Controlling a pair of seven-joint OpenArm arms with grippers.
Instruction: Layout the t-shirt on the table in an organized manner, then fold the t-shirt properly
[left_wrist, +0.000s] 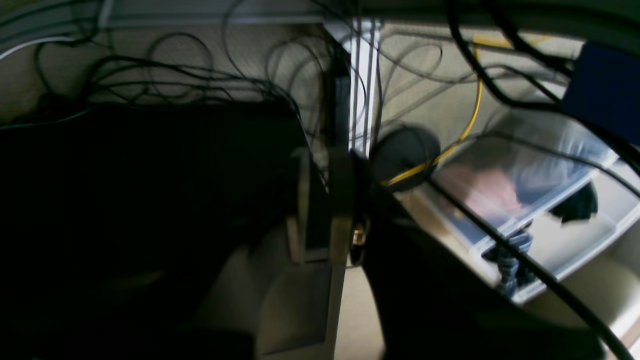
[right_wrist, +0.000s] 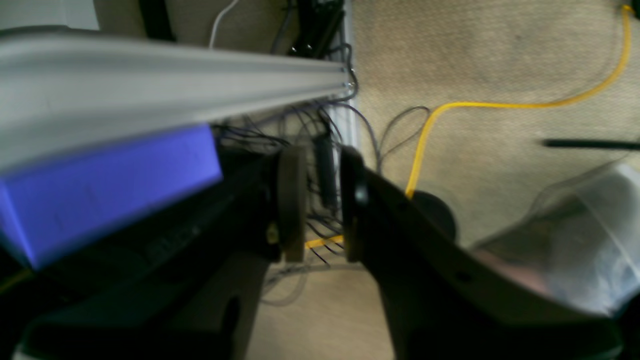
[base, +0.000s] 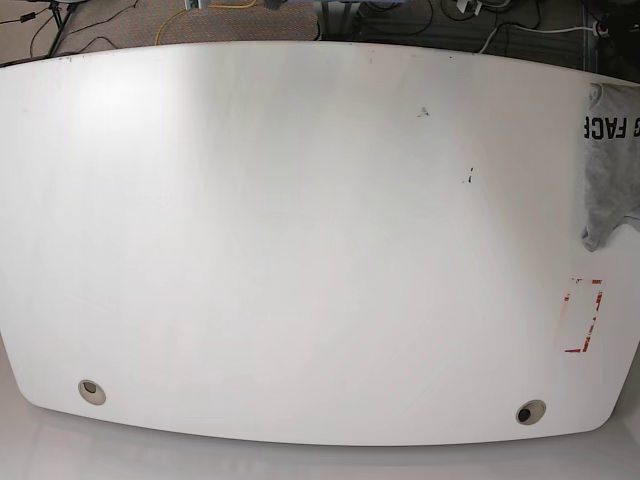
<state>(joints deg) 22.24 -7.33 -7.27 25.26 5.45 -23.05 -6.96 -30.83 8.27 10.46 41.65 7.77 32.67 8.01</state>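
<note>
Table mostly bare; t-shirt bunched at its right edge, partly past it, lettering up. Right gripper low off the table, jaws slightly parted, empty; left gripper nearly closed, empty. Best approach: bring both arms up, drag shirt to centre, spread flat before folding.

White table, t-shirt at edge

left gripper: jaws nearly together, empty | right gripper: narrow gap, empty
</note>
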